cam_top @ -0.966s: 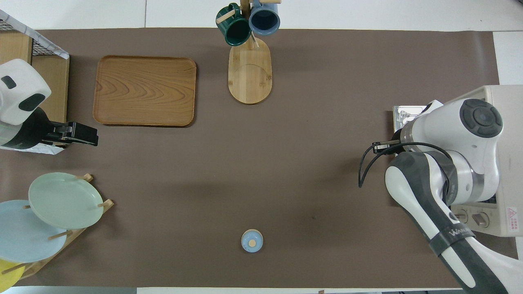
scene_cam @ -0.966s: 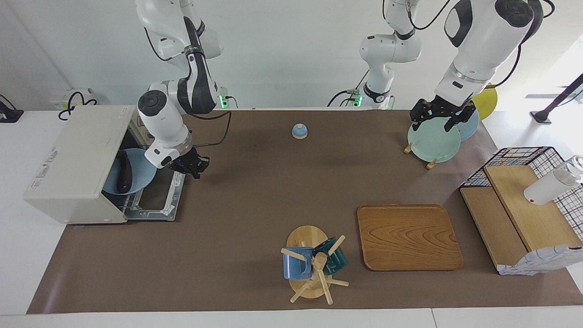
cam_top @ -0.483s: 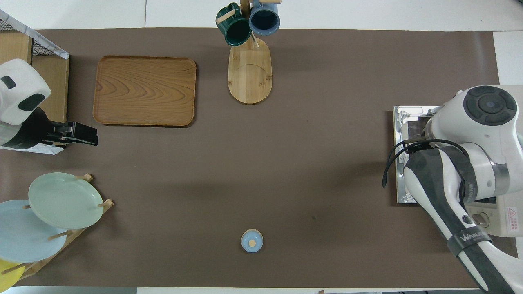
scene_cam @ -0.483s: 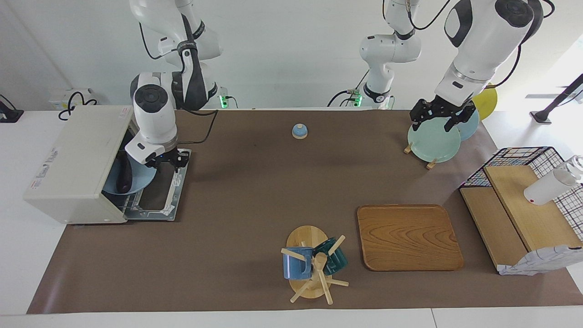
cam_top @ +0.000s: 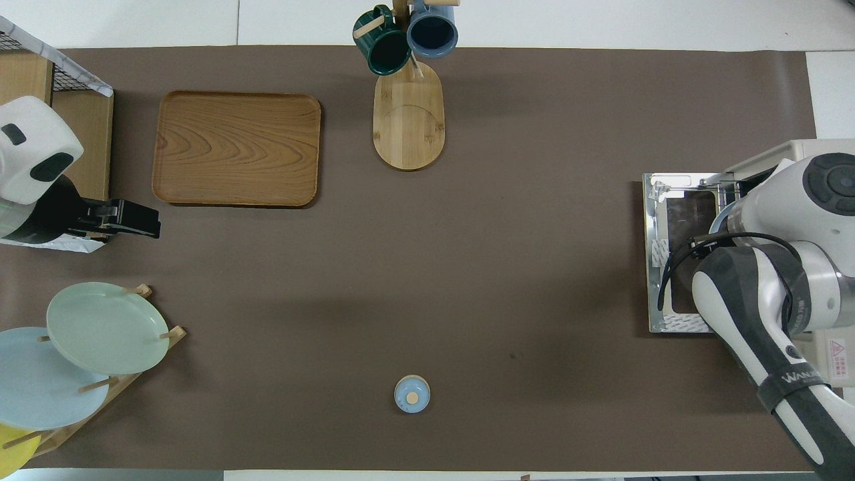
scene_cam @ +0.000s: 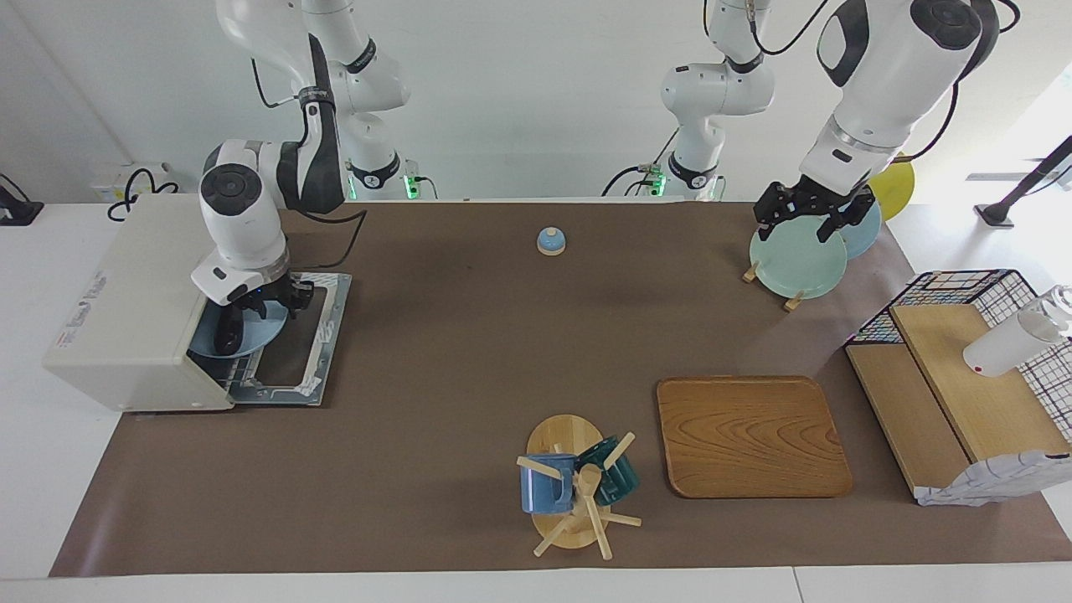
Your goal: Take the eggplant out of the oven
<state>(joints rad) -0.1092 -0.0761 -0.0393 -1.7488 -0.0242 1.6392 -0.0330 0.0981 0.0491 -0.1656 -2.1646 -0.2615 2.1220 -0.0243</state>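
The cream-white oven [scene_cam: 134, 301] stands at the right arm's end of the table, its glass door [scene_cam: 306, 352] folded down flat. Inside, a blue plate [scene_cam: 261, 331] lies on the wire rack and carries the dark eggplant [scene_cam: 224, 335]; only one end of the eggplant shows below the hand. My right gripper [scene_cam: 264, 300] is open and hangs over the plate at the oven's mouth, close above the eggplant. In the overhead view the right arm covers all but the oven's top [cam_top: 828, 145] and the door [cam_top: 658, 267]. My left gripper [scene_cam: 811, 216] waits, open and empty, over the plate rack.
A green plate [scene_cam: 797, 260] stands in the rack at the left arm's end. A wire basket with wooden boards [scene_cam: 963, 377] and a white bottle [scene_cam: 1009, 343] stand beside it. A wooden tray [scene_cam: 752, 435], a mug tree [scene_cam: 578, 490] and a small blue bell [scene_cam: 551, 241] sit mid-table.
My right gripper has moved from beside the oven door toward the oven, and now hangs over the plate and eggplant. The left arm has not moved.
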